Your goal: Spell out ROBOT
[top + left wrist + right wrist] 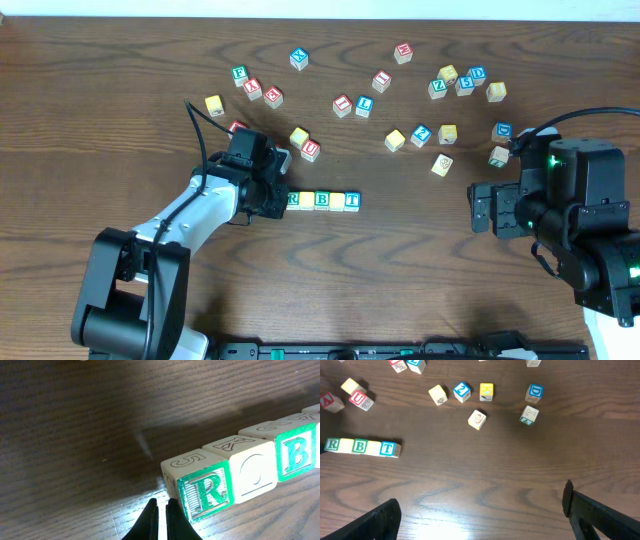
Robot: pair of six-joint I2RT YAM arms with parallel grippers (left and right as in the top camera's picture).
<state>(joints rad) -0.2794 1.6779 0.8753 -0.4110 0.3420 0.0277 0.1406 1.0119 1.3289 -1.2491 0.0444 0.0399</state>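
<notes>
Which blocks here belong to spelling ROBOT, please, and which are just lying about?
Job: green R cube, yellow-faced block, green B cube, second yellow-faced block, blue T cube, in one row.
Lying about: red U cube, blue 2 cube, blue D cube, green F cube.

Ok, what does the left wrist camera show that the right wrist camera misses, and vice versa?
Left wrist only: the shut left gripper close beside the R block. Right wrist only: the T block ending the row, loose blocks such as the D block, and the open right gripper. Both: the R block and B block in the row.
</notes>
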